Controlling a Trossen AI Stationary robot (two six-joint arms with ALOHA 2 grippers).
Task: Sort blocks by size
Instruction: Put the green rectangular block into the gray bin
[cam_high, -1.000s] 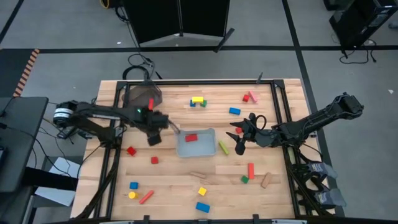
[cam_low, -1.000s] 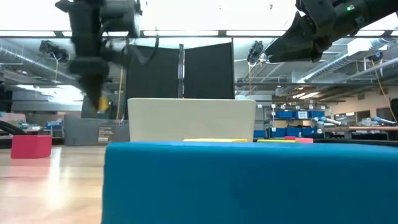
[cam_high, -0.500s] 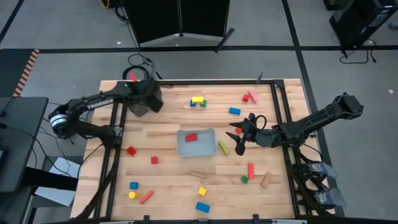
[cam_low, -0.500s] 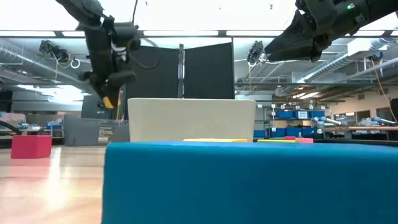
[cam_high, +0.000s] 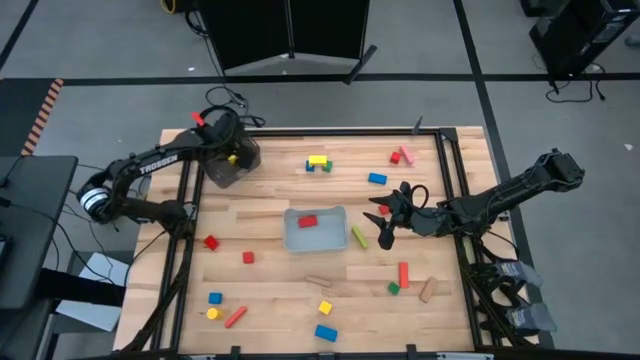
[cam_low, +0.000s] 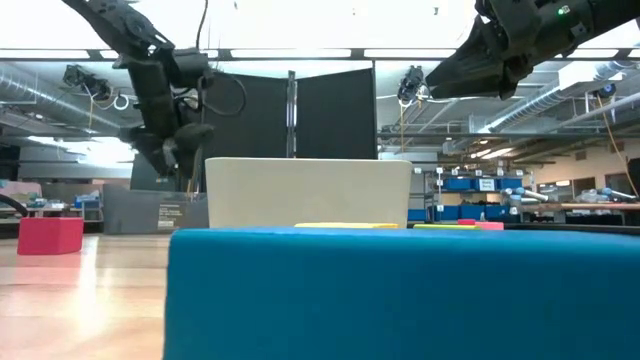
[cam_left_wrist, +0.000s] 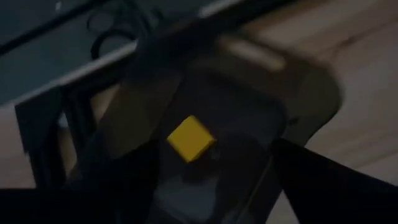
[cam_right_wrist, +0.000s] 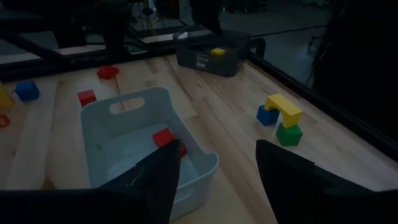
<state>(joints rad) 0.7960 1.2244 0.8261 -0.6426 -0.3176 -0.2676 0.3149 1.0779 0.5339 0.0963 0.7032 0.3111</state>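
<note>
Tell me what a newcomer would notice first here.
Probably the left end effector over the dark bowl at the table's far left corner, open, a yellow cube below it in the bowl. Next, the grey-blue tray mid-table holding one red block, with the right end effector waiting beside it.

Wood, plastic and paint on show
Pale planked wood with visible grain for the table (cam_high: 270, 285); smooth painted wood blocks (cam_high: 318, 161); opaque grey-blue plastic tray (cam_high: 340, 238); dark smoky plastic bowl (cam_high: 222, 172); matt black fingers (cam_right_wrist: 158, 177)
</note>
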